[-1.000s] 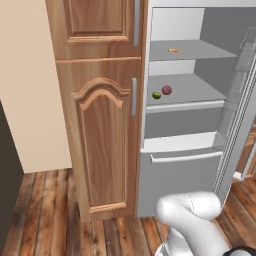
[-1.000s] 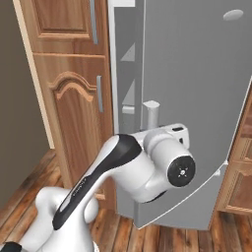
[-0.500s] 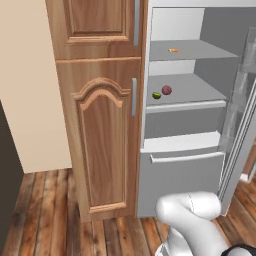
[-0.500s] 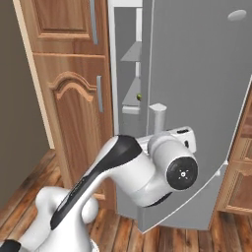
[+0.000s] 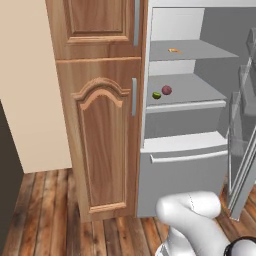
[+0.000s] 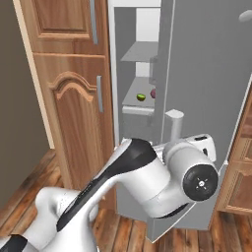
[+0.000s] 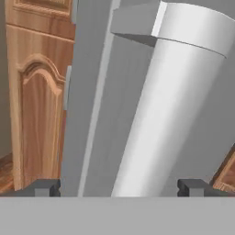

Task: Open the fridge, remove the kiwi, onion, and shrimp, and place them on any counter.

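Note:
The fridge (image 5: 192,150) stands open, its door (image 6: 206,83) swung out to the right. On the middle shelf the green kiwi (image 5: 156,95) lies beside the reddish-purple onion (image 5: 166,90). The orange shrimp (image 5: 173,50) rests on the shelf above. From the right base view the kiwi (image 6: 141,97) shows through the gap, with the onion (image 6: 153,93) half behind the door's edge. My gripper (image 7: 119,188) is open, its fingertips (image 7: 43,187) standing either side of the grey bar handle (image 7: 156,114) without clamping it. The counter is out of view.
A tall brown wooden cabinet (image 5: 100,125) stands directly left of the fridge, with a beige wall (image 5: 25,90) beyond it. The fridge's bottom drawer (image 5: 182,167) is closed. Wooden floor (image 5: 45,210) lies in front. More wooden cabinets (image 6: 241,162) stand right of the door.
The fridge door has swung further open, so more of the shelves shows in the right base view. My hand has followed the handle outward.

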